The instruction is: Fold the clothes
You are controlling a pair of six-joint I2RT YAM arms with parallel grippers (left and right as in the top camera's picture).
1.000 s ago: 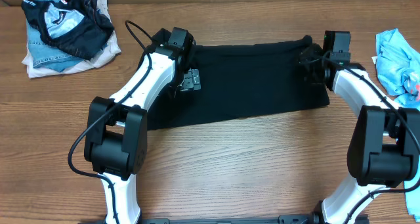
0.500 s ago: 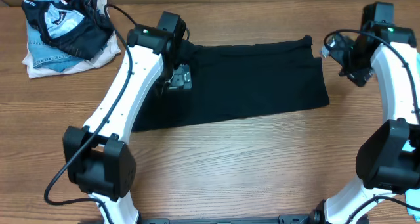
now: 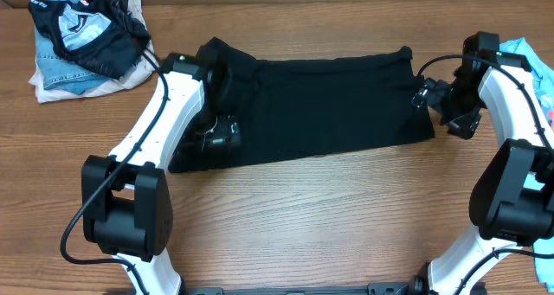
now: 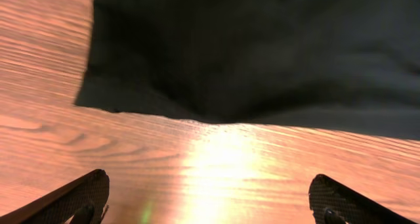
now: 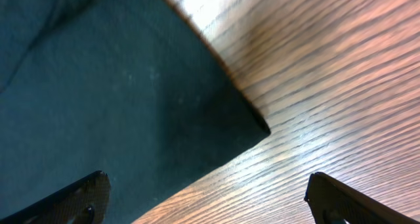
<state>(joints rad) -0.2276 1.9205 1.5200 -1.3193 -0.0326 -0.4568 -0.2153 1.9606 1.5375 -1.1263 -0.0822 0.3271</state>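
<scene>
overhead | black t-shirt (image 3: 320, 105) flat on table (image 3: 303, 208) | left hand (image 3: 222, 137) apart, empty | right hand (image 3: 437, 101) apart, empty

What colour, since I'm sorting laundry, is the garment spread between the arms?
The garment is plain black; overhead shows it best.

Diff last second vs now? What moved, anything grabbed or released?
Left gripper moved from the black T-shirt's far left edge to its near left corner, open. Right gripper backed off the shirt's right end, open, holding nothing. Shirt stayed a folded band; clothes pile unmoved.
</scene>
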